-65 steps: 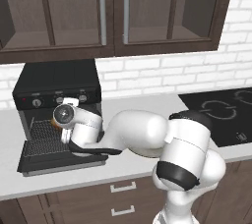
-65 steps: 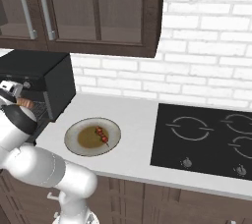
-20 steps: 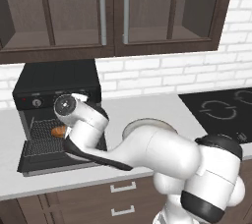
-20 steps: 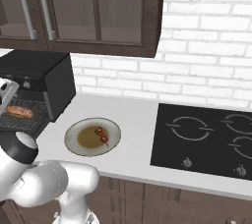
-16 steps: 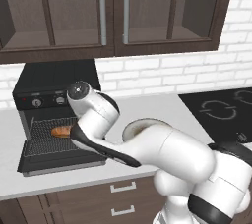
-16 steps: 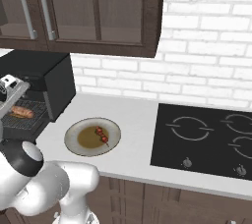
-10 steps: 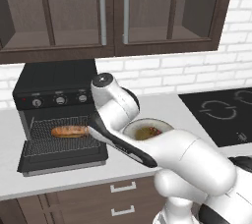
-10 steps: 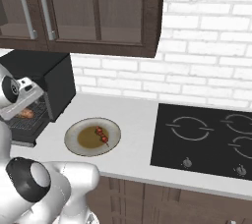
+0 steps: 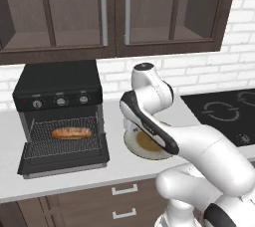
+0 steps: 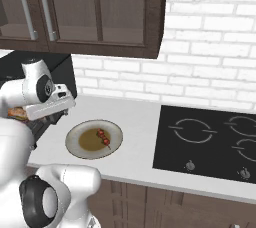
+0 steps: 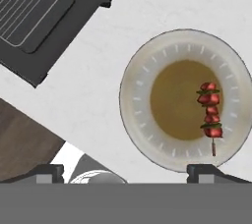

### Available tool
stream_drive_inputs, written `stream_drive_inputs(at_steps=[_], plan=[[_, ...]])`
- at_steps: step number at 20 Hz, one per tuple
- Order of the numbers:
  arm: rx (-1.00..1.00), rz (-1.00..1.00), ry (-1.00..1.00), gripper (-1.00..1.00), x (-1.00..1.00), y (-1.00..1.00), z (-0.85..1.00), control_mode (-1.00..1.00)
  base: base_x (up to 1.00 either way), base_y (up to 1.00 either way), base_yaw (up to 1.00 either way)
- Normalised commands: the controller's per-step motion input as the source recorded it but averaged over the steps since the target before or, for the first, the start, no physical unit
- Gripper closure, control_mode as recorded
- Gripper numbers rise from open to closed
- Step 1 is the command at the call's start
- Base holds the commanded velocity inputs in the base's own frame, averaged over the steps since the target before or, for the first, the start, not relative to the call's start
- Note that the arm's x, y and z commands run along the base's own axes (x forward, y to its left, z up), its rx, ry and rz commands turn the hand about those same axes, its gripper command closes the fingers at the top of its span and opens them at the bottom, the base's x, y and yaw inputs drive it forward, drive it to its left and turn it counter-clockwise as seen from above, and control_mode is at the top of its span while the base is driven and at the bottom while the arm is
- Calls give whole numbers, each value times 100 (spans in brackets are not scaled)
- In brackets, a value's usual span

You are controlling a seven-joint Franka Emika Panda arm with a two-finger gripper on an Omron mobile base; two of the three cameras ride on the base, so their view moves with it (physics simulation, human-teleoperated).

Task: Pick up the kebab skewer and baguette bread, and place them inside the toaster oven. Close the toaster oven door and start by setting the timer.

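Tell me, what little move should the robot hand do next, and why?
Probably shift over the kebab skewer and come down on it. The baguette bread already lies on the rack of the toaster oven, the skewer is on the plate, and the gripper is open and empty above the plate.

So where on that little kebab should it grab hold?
Probably mid-stick, from straight above. The kebab skewer lies flat on the plate, so the open hand could straddle its chunks across the stick's narrow width; the bare end looks too thin.

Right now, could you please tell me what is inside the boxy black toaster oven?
The orange-brown baguette bread lies on the wire rack inside the toaster oven. The deeper interior is too dark to see.
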Motion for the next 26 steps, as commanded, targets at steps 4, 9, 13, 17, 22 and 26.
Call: stream_drive_inputs(at_steps=[4,9,13,17,22,26], plan=[[10,-19,9,-100,16,-85,0,-100,0,0,0],[8,-15,6,-100,18,-64,-2,-100,0,0,0],[1,-5,0,-100,30,-29,-16,-100,0,0,0],[0,0,0,-100,39,-9,-42,-100,0,0,0],[0,0,0,-100,36,-17,-36,-100,0,0,0],[0,0,0,-100,31,-17,-38,-100,0,0,0]])
